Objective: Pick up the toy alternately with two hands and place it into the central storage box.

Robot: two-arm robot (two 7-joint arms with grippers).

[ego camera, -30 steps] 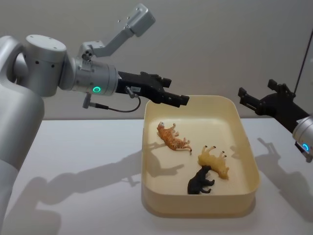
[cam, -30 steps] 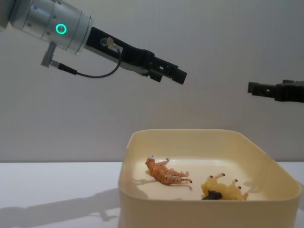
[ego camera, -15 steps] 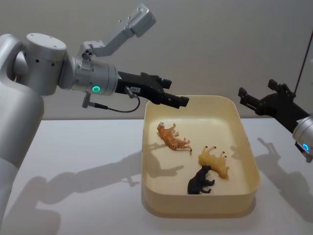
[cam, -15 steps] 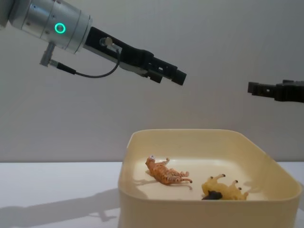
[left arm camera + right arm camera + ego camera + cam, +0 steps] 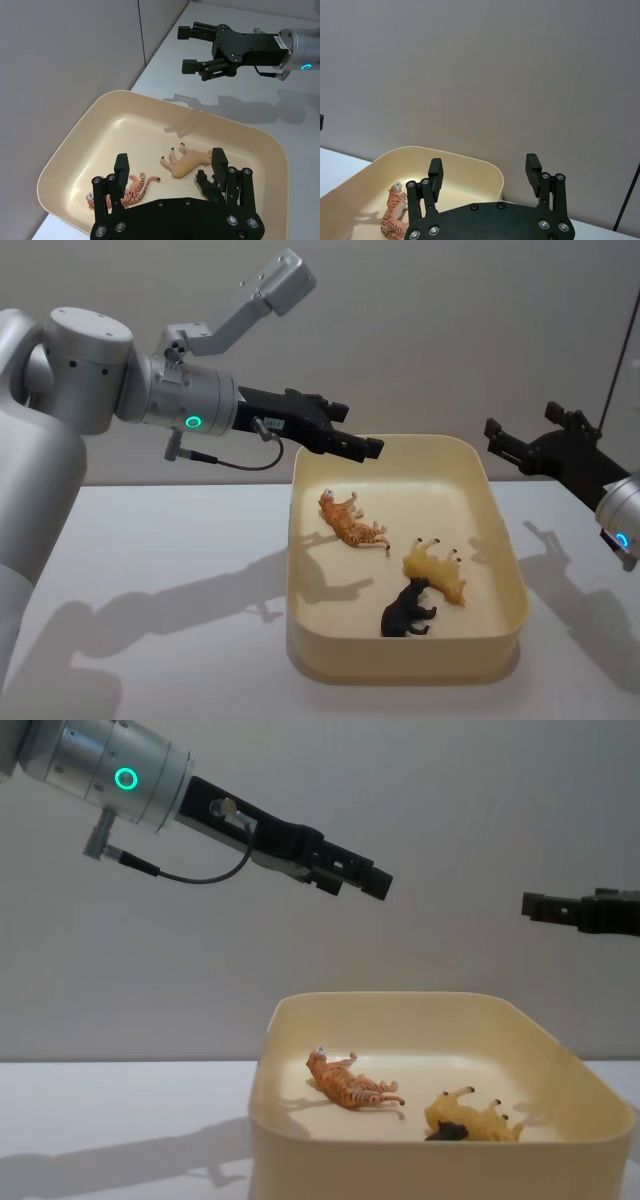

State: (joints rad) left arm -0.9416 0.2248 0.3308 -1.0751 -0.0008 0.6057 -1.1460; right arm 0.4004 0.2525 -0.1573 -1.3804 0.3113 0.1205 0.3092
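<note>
No writing here can be read. There is a small white label on the side of the left gripper [image 5: 372, 447] and another on the right gripper [image 5: 191, 49] near its wrist, but their print is too small to make out.

Bright even light, sharp focus; soft arm shadows on white table [image 5: 150, 570], no glare.

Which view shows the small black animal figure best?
The head view: the small black animal figure lies unobstructed. In the left wrist view the gripper partly covers it; in the chest view the tub wall hides most of it.
</note>
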